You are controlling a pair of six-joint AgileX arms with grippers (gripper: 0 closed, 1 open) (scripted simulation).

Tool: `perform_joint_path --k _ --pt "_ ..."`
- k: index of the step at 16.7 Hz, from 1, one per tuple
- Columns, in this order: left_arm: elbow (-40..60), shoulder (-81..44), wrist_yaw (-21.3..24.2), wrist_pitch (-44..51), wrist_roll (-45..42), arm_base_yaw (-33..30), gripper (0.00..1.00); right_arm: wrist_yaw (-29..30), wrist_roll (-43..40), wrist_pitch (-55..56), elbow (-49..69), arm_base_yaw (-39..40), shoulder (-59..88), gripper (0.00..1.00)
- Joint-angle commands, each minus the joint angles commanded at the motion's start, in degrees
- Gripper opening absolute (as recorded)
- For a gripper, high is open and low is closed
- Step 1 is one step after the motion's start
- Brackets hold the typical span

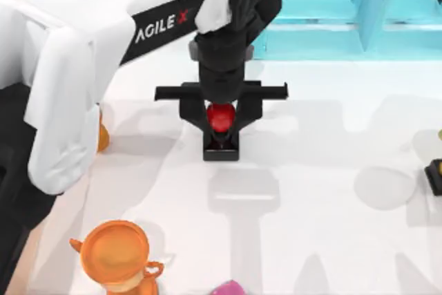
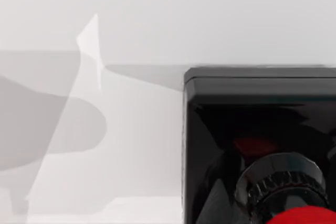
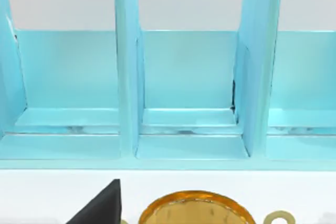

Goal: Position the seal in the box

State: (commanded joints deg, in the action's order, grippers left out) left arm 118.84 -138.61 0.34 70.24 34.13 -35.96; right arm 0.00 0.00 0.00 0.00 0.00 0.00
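Observation:
The seal [image 1: 221, 144] stands at the middle of the white table, a black square block with a glossy red knob [image 1: 221, 117] on top. My left gripper [image 1: 221, 121] reaches in from the left and comes down over it. Its two black fingers [image 1: 195, 119] close in on the knob from both sides, shut on it. In the left wrist view the seal [image 2: 252, 124] is very near, with its ribbed collar and a bit of red knob [image 2: 304, 216] at the frame's edge. The box is at the back right.
The cyan box runs along the back right, and its compartments [image 3: 184, 77] face the right wrist camera. An orange cup [image 1: 116, 253] stands at the front left, with a pink object [image 1: 228, 288] beside it. A black item [image 1: 435, 174] sits at the right edge.

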Motion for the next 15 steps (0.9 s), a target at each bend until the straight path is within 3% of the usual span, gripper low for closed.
perform_joint_path --k 7,15 --pt "4.2 -1.0 0.0 3.8 0.1 0.0 0.0 0.0 0.0 0.0 0.0 0.0 0.0 1.0" --pt "30.3 -5.2 0.0 24.5 0.1 -0.1 0.0 0.0 0.0 0.0 0.0 0.0 0.0 1.0"
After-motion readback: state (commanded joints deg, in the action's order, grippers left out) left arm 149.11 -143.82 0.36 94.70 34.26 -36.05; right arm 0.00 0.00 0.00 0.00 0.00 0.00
